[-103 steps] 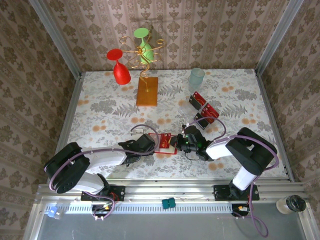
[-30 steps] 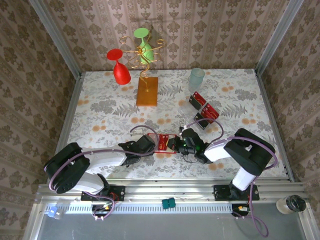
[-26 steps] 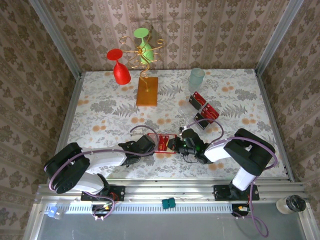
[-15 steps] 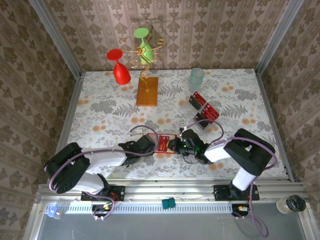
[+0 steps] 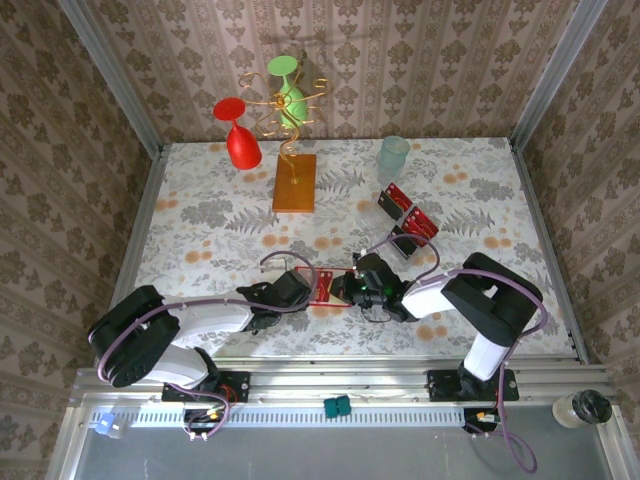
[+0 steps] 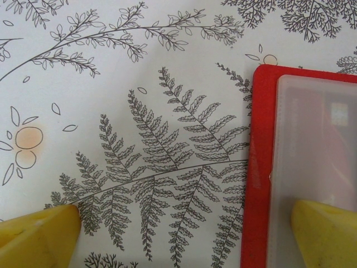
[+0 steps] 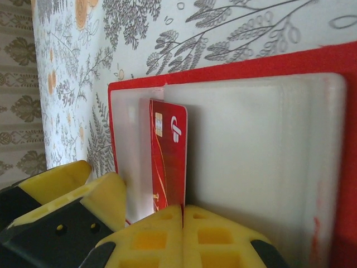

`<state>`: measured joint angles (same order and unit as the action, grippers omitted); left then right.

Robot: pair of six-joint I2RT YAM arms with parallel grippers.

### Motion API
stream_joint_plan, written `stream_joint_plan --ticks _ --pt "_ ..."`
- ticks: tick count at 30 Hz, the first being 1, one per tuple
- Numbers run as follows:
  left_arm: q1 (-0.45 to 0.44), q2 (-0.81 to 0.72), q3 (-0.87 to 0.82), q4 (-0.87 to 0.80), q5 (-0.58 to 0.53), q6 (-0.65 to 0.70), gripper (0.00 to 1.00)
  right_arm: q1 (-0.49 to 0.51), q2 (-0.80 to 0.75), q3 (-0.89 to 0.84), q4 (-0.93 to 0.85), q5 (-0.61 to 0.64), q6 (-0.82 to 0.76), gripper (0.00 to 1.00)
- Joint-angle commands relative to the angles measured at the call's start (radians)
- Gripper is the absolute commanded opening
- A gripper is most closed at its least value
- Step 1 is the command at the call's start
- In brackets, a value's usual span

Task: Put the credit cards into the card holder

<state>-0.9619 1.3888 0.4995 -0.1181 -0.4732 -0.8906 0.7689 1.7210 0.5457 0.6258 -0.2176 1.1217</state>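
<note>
Meanwhile, the right gripper (image 7: 183, 215) pinches a credit card (image 7: 167, 151) upright, its edge inside the open card holder (image 7: 245, 167) directly ahead; the left gripper (image 6: 181, 231), jaws wide, straddles the holder's edge on the desk (image 6: 111, 84).

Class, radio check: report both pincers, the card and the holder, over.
Right pincer shut on card, card at open holder. Left pincer open, straddling holder edge. Nothing in the way.

The fern-printed table (image 5: 200, 220) carries an open wallet (image 5: 323, 287) between the two sets of jaws, loose cards (image 5: 410, 222) beyond the right jaws, an orange-brown block (image 5: 294, 183) and a glass (image 5: 392, 157) farther off.
</note>
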Motion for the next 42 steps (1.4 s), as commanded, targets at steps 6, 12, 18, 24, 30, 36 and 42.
stream_joint_plan --ticks 6,12,18,24,30,36,42 --pt "-0.002 -0.041 -0.018 -0.096 0.002 -0.002 0.98 0.006 0.032 0.148 -0.240 -0.093 -0.123 0.16" --pt "0.037 -0.132 -0.013 -0.134 0.005 0.005 0.99 -0.034 -0.059 0.227 -0.469 -0.098 -0.242 0.34" --pt "0.100 -0.172 -0.031 -0.146 0.022 0.025 0.99 -0.040 -0.054 0.355 -0.671 -0.091 -0.360 0.18" --pt "0.128 -0.137 -0.032 -0.176 0.025 0.008 0.99 -0.030 0.016 0.431 -0.727 -0.100 -0.395 0.06" --pt "0.133 -0.094 -0.029 -0.176 0.029 -0.004 0.99 -0.013 0.084 0.479 -0.758 -0.093 -0.411 0.04" --pt "0.138 -0.071 -0.026 -0.158 0.037 0.005 0.99 -0.005 0.135 0.505 -0.765 -0.095 -0.414 0.04" --pt "0.140 -0.046 -0.016 -0.139 0.045 0.015 0.99 0.011 0.181 0.543 -0.787 -0.095 -0.414 0.03"
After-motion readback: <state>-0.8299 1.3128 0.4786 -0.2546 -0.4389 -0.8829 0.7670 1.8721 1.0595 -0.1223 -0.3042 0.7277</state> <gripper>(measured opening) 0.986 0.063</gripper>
